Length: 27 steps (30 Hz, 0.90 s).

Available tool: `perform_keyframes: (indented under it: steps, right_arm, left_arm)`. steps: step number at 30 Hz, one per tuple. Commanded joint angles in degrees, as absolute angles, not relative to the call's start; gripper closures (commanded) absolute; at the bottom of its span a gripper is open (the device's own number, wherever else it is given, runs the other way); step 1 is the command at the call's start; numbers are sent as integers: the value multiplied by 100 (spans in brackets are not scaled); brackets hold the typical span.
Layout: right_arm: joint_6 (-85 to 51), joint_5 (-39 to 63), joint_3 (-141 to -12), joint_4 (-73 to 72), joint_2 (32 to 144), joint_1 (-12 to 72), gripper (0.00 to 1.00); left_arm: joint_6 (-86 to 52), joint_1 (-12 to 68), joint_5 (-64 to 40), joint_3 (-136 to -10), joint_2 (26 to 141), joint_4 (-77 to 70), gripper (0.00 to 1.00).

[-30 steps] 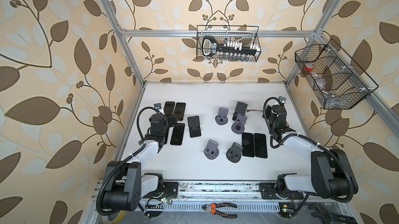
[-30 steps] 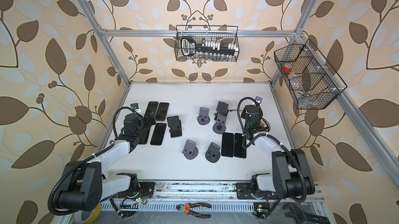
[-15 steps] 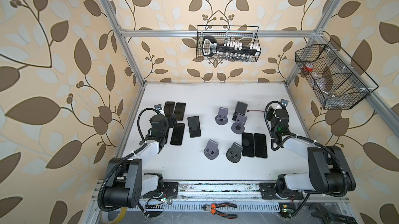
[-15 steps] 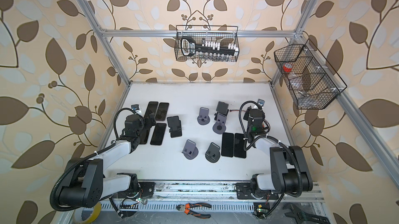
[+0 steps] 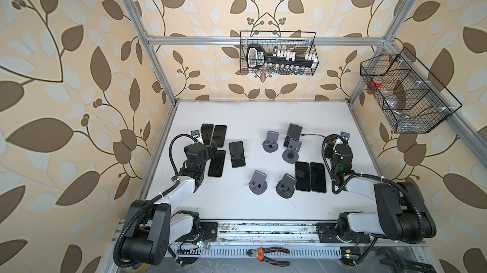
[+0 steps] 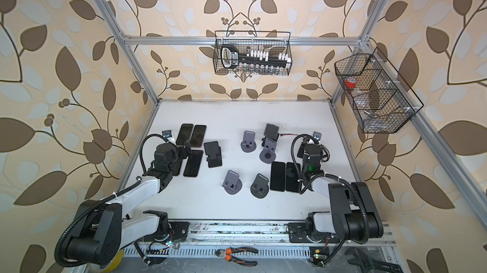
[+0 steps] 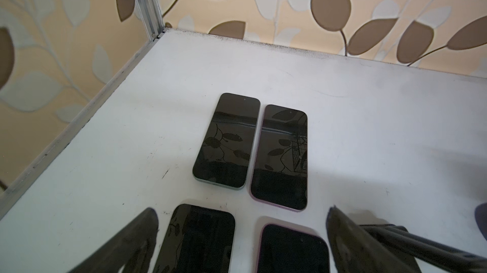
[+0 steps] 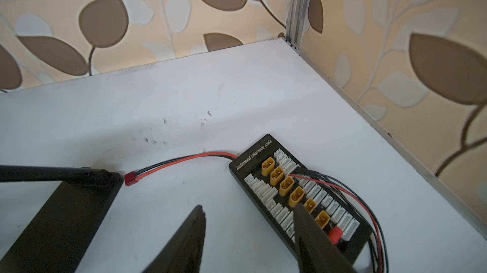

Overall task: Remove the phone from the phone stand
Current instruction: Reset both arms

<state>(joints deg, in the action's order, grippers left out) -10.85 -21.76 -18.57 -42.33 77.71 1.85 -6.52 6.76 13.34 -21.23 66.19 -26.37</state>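
An empty black phone stand is at the back of the white table (image 5: 237, 116); the same stand (image 6: 271, 130) shows in both top views. A second black stand (image 5: 236, 150), also empty, is left of centre. My left gripper (image 7: 242, 212) is open above flat phones (image 7: 226, 140) on the left, with nothing between its fingers (image 7: 142, 232). My right gripper (image 8: 249, 208) hangs open and empty beside a black charging board (image 8: 284, 192). The dark slab (image 8: 60, 213) next to it looks like the back stand's base.
Several empty grey stands (image 5: 271, 141) (image 5: 257, 182) (image 5: 286, 186) stand mid-table. Two phones (image 5: 310, 177) lie flat by the right arm. A red-black wire (image 8: 184, 161) runs from the board. Wire baskets (image 5: 276, 55) (image 5: 405, 92) hang on the walls. Pliers (image 5: 268, 254) lie on the front rail.
My right arm has drawn back a little toward the table's front edge. The left arm has hardly moved, and neither gripper's jaws have changed.
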Motion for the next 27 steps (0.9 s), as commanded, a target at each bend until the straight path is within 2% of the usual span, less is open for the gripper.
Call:
perform_keyframes:
  steps: [1, 5, 11, 27]
  right_arm:
    - [-942, -1900, -1719, -4812, 7709, 175, 45]
    - [-858, -1772, -1616, -4964, 7622, 169, 44]
    - [-711, -1691, -1581, -5018, 7453, 174, 43]
    - [-327, -1196, -1554, -5501, 7894, 167, 38]
  left_arm:
    - [-553, 861, 1858, -1998, 6596, -2809, 1]
    - [-492, 1055, 1928, -1844, 6981, -3324, 1]
    - [-374, 1063, 2047, -2046, 7196, -3182, 1]
    - [-2, 1195, 2236, -2203, 7526, -3351, 1]
